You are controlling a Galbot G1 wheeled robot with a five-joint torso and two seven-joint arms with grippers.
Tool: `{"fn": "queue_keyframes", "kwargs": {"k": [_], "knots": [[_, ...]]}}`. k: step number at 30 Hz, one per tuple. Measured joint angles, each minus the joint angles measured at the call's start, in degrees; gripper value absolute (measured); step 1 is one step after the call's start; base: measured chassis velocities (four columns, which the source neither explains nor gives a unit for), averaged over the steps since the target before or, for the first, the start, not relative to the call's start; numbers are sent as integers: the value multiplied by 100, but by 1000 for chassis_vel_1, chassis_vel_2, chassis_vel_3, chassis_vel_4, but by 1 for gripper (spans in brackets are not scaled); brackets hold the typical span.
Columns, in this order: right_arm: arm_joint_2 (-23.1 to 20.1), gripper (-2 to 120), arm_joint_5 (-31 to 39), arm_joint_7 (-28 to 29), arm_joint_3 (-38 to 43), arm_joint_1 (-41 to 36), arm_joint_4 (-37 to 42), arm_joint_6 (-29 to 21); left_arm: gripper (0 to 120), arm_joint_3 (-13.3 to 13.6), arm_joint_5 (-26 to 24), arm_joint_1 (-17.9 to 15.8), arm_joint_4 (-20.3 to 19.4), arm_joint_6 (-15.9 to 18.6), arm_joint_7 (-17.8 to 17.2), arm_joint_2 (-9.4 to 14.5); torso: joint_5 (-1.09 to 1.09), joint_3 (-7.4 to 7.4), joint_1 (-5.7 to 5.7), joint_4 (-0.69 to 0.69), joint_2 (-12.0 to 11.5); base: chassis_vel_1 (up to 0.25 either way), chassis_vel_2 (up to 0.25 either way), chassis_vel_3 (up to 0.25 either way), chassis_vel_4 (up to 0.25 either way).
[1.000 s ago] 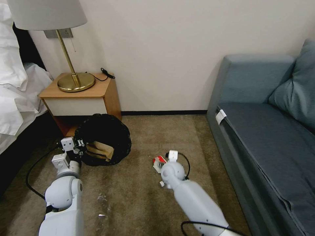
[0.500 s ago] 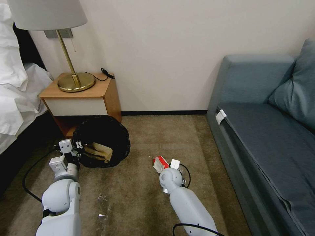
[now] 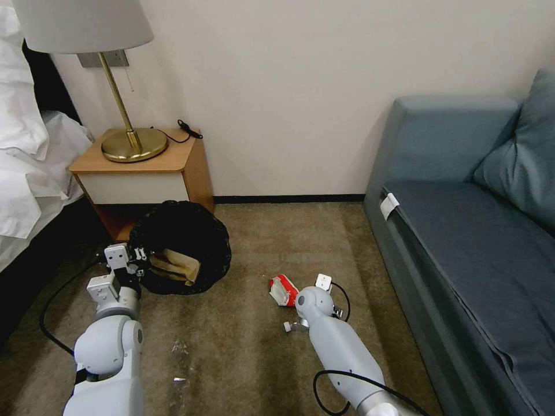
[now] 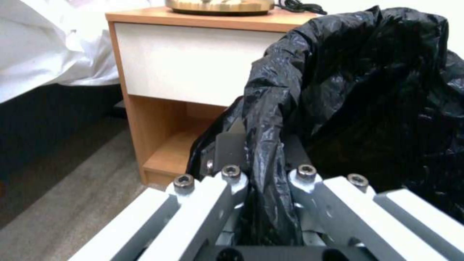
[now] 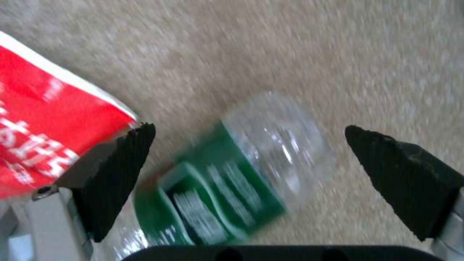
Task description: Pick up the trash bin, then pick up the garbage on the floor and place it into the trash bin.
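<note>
Left gripper (image 4: 263, 174) was clamped on the black-bagged rim of the trash bin (image 3: 182, 245), held near the nightstand (image 3: 144, 173). Right gripper (image 5: 249, 159) hung with fingers apart over the clear bottle (image 5: 232, 177) on the carpet (image 3: 243, 346), red-and-white packet (image 3: 283, 289) just left.

The trash bin (image 3: 179, 245) is held up off the floor (image 3: 254, 358) just in front of the nightstand (image 3: 141, 173), on which a lamp (image 3: 124, 136) is stood, with the bed (image 3: 29, 162) to the left and the sofa (image 3: 474, 231) at the right along the wall. A paper bag (image 3: 173, 267) is lodged in the bin, whose near left rim is gripped by the left gripper (image 4: 263, 181). To the right, well apart from the bin, a packet (image 3: 283, 289) is laid on the floor with a bottle (image 5: 232, 174) just beside it, the bottle being straddled by the spread jaws of the right gripper (image 5: 246, 159).
</note>
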Motion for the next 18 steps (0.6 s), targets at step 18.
{"fn": "queue_keyframes", "kwargs": {"k": [18], "knots": [[-3,74,141,-860,232,-465,569,10,4,76,23,-46,-28,18,-23,-37,-1,0,0,0,-1,0,0,0,0]]}}
